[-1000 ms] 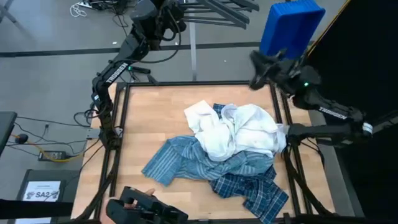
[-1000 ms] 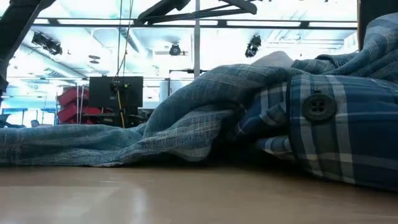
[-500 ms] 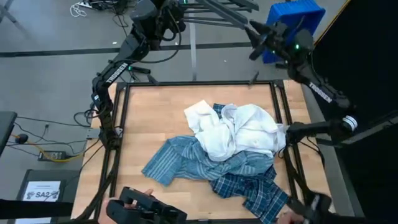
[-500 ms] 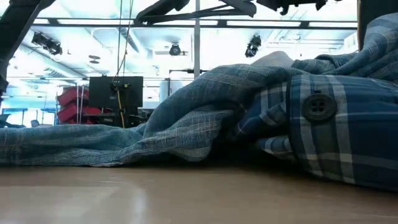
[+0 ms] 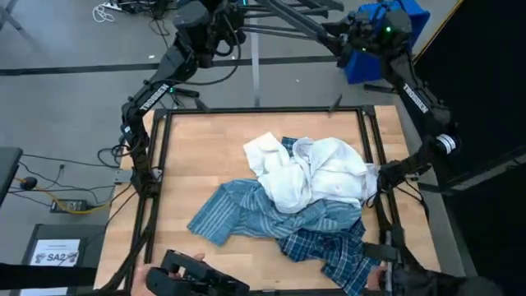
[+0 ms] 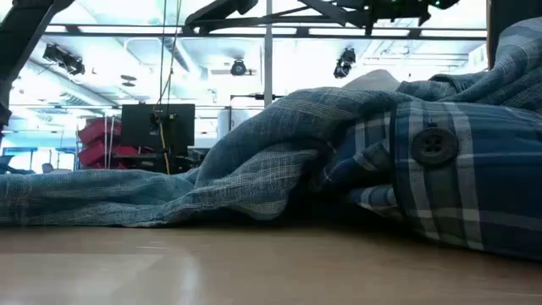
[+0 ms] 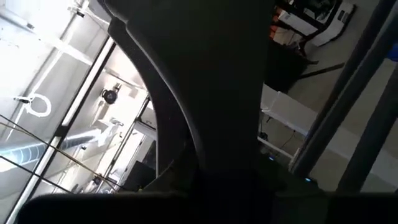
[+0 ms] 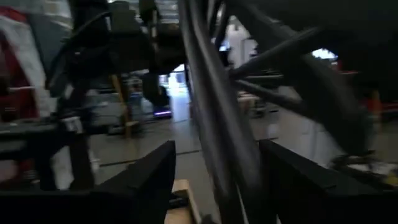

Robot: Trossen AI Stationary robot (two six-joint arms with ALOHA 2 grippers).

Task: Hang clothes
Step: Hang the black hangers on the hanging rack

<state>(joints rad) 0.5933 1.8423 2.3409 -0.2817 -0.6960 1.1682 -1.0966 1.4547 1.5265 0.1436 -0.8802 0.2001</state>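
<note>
Three shirts point(image 5: 304, 205) below right gripper point(image 5: 339, 39)

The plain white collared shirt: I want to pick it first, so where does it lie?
In the high view, the plain white collared shirt lies crumpled on top of the pile, right of the table's centre, over the striped light blue-grey shirt.

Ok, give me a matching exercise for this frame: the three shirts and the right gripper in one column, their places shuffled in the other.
Things:
1. white shirt
2. striped shirt
3. plaid shirt
4. right gripper

Places:
A. raised beyond the table's far edge, at the dark hangers
B. on top of the pile
C. pile's near right end
D. spread toward the near left

Pairs: 1-B, 2-D, 3-C, 4-A
</note>
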